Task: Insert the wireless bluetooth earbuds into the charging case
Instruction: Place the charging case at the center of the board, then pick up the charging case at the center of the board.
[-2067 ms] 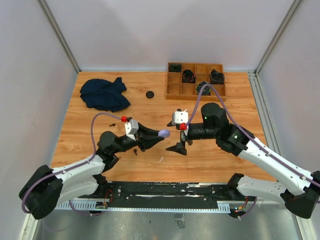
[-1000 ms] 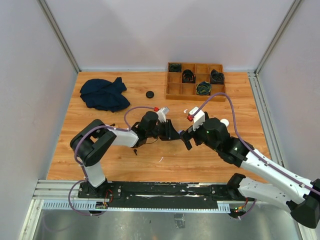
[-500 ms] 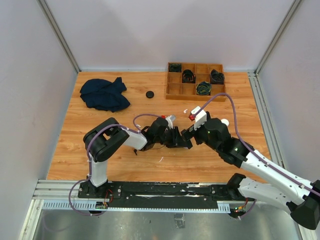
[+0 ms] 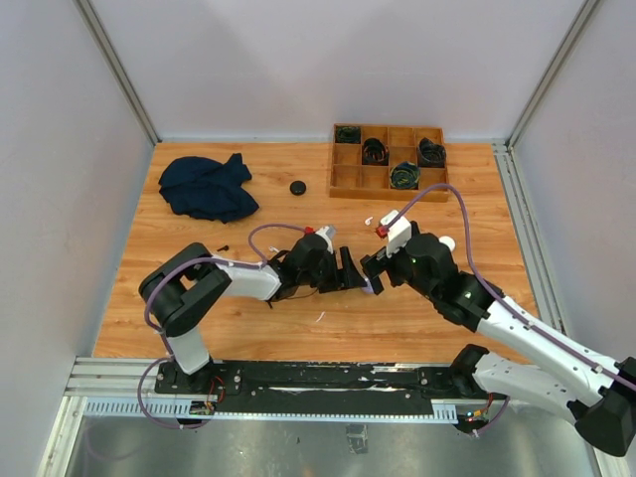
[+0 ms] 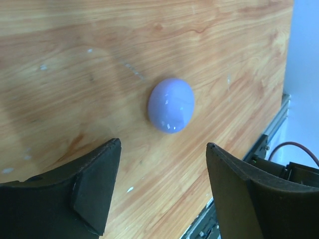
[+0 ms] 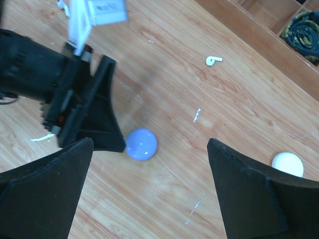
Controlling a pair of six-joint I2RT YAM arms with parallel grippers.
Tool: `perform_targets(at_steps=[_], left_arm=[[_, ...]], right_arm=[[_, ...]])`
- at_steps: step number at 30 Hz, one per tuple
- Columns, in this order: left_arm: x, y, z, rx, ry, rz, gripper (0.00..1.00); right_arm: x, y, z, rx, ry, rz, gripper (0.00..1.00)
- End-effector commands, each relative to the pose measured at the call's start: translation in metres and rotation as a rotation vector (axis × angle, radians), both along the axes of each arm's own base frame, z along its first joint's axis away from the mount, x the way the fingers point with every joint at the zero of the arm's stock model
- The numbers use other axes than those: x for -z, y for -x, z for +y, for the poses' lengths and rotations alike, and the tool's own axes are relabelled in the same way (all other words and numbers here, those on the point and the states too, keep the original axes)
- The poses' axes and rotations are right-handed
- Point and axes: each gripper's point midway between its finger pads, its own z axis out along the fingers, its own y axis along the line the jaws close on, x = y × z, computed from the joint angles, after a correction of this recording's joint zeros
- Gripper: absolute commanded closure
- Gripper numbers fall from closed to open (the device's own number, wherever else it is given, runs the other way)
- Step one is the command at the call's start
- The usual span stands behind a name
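At the table's 10 o'clock lies a dark blue cloth [image 4: 207, 187], with a round black case [image 4: 297, 187] at its 3 o'clock. Near the middle, the left gripper [image 5: 163, 149] has its fingers spread apart, gripping nothing – the closed pale purple charging case [image 5: 171, 104] rests on the wood just ahead of the tips, touching neither. The right gripper [image 6: 149, 149] hangs above it from the other side, fingers wide and empty. One white earbud [image 6: 214, 60] lies loose at the grippers' 12 o'clock – a wooden compartment tray [image 4: 390, 162] sits at 1 o'clock and a white case [image 6: 287, 164] at 3 o'clock
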Motion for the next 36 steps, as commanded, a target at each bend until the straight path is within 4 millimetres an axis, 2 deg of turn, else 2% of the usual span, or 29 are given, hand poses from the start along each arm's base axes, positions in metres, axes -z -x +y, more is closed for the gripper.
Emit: perform_targets(at_steps=[1,8,11,16,19,21,26,29,32,36], left_arm=[[0.004,-0.005,0.034,-0.068,-0.126,-0.047,0.25],[-0.025,-0.023,0.083,-0.146,-0.224,-0.164,0.23],[-0.044,-0.028,0.104,-0.176,-0.280,-0.226,0.21],[-0.086,-0.034,0.137,-0.223,-0.321,-0.321,0.16],[-0.113,-0.036,0.156,-0.246,-0.342,-0.378,0.10],[-0.129,-0.037,0.168,-0.259,-0.373,-0.413,0.02],[-0.170,-0.038,0.192,-0.251,-0.454,-0.524,0.01],[-0.190,-0.042,0.201,-0.242,-0.495,-0.588,0.01],[-0.193,-0.046,0.205,-0.237,-0.515,-0.618,0.01],[-0.169,-0.048,0.207,-0.216,-0.538,-0.584,0.01]], right_arm=[[-0.006,-0.013,-0.015,0.089,0.007,0.013,0.01],[0.004,-0.026,-0.039,0.206,0.052,0.141,0.02],[0.012,-0.033,-0.054,0.292,0.066,0.228,0.02],[0.022,-0.043,-0.068,0.375,0.150,0.349,0.02],[0.026,-0.049,-0.072,0.380,0.231,0.379,0.02],[0.030,-0.054,-0.077,0.396,0.276,0.392,0.02],[0.046,-0.064,-0.095,0.468,0.267,0.506,0.02],[0.054,-0.077,-0.117,0.583,0.242,0.518,0.02],[0.066,-0.090,-0.141,0.712,0.154,0.562,0.01],[0.080,-0.104,-0.173,0.839,0.093,0.601,0.01]])
